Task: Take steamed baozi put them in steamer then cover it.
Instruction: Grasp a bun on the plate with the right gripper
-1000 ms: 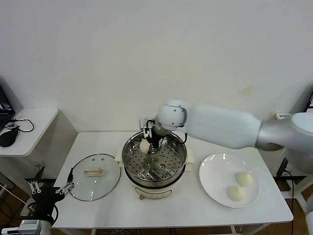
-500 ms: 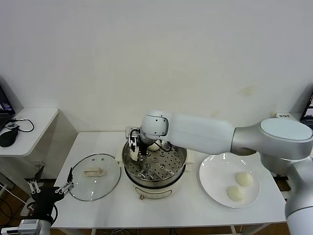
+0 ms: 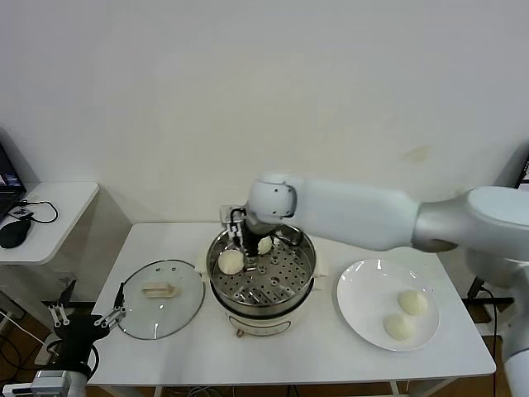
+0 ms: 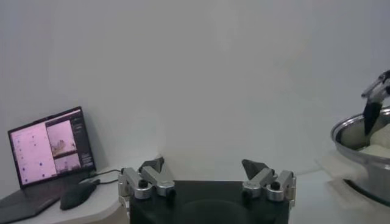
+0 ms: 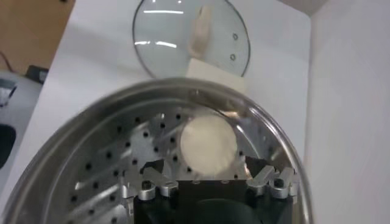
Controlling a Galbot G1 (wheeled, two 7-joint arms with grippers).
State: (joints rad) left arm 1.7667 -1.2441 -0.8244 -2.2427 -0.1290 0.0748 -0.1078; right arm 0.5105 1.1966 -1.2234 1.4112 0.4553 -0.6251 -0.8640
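Baozi (image 3: 231, 261) number two lies on the perforated floor of the steamer (image 3: 261, 302), against the wall on my left side, free of my grip; another bun (image 3: 264, 245) sits at the far side of the basket, partly behind my wrist. In my right wrist view the near bun (image 5: 207, 145) rests just ahead of my right tool (image 5: 208, 171), whose jaws stand wide apart with nothing between them.

The step in hand, as I judge it, is clearing out of the basket. I should lift the right tool (image 3: 242, 237) straight up first, above the steel rim, before swinging toward the plate (image 3: 361, 291), so the fingers neither nudge the bun nor clip the wall. Two buns wait on the plate, one (image 3: 412, 302) toward the far rim and one (image 3: 398, 327) nearer me. I would take the farther one from above, closing gently, since the dough probably dents easily, and set it in the open floor on the right half of the basket.

The cover (image 3: 161, 298) lies flat on the tabletop (image 3: 331, 356) left of the steamer, handle (image 3: 158, 290) up. My left tool (image 4: 207, 181) hangs open and unloaded beyond the tabletop's left edge, well placed for the cover later.
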